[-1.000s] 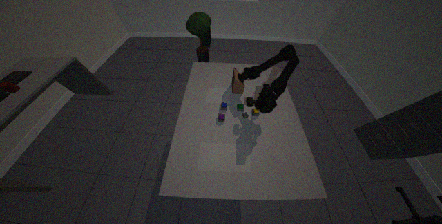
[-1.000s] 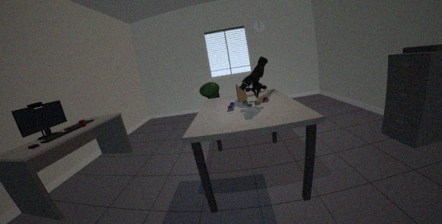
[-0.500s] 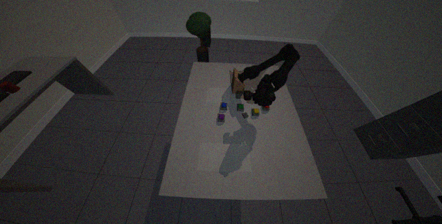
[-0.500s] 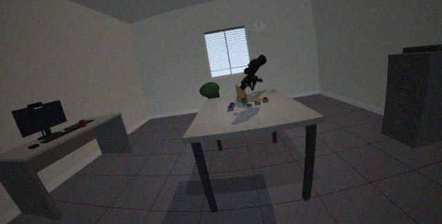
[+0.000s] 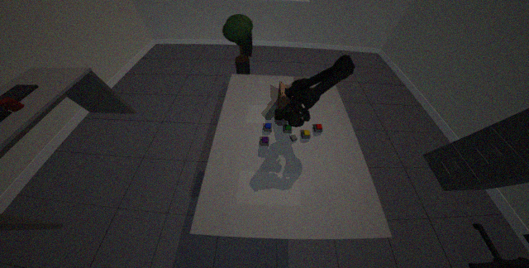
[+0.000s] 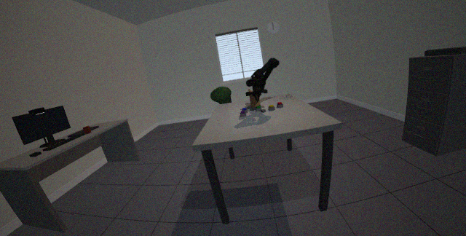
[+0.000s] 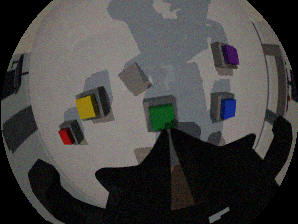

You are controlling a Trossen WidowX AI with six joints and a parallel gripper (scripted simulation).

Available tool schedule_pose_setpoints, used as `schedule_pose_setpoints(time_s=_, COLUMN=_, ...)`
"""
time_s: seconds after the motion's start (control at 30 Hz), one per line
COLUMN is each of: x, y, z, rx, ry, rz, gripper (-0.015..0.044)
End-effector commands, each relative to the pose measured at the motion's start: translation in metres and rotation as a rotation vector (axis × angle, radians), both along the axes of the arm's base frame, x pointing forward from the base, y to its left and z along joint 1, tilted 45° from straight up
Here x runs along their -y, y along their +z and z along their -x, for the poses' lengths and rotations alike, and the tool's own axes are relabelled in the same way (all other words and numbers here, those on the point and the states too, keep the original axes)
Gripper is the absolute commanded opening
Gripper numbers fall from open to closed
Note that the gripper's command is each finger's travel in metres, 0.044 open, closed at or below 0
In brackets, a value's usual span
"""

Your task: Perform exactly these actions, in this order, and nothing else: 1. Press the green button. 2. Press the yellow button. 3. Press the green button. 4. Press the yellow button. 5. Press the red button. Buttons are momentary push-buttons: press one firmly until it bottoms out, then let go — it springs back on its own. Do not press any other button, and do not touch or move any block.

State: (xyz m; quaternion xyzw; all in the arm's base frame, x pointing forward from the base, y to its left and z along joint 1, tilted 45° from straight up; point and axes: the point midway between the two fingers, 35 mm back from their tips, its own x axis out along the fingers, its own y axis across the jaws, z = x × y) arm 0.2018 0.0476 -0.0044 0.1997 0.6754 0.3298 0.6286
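Observation:
The green button (image 5: 287, 128) (image 7: 161, 116) (image 6: 258, 108) sits mid-row on the white table (image 5: 322, 193). The yellow button (image 5: 305, 133) (image 7: 87, 106) (image 6: 271, 105) and the red button (image 5: 317, 127) (image 7: 65, 135) (image 6: 279, 104) stand to one side of it. The blue button (image 5: 267, 126) (image 7: 226, 107) and the purple button (image 5: 264, 140) (image 7: 230, 55) stand on the other side. My gripper (image 7: 168, 132) (image 5: 292, 122) is shut and empty. Its tip hovers right at the near edge of the green button. I cannot tell if it touches.
A small grey block (image 5: 293, 137) (image 7: 136, 78) lies between the green and yellow buttons, just in front of them. A tan wooden object (image 5: 282, 92) (image 6: 253, 100) stands behind the arm. A plant (image 5: 239, 30) stands beyond the table's far end.

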Motion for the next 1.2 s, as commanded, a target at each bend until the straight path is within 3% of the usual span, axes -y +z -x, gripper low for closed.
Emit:
schedule_pose_setpoints(time_s=0.0, x=-0.009, y=-0.009, z=0.004, rx=-0.003, ry=-0.005, rz=-0.005, gripper=0.002)
schedule_pose_setpoints(time_s=1.17, x=-0.033, y=-0.033, z=0.008, rx=-0.003, ry=-0.005, rz=-0.006, gripper=0.002)
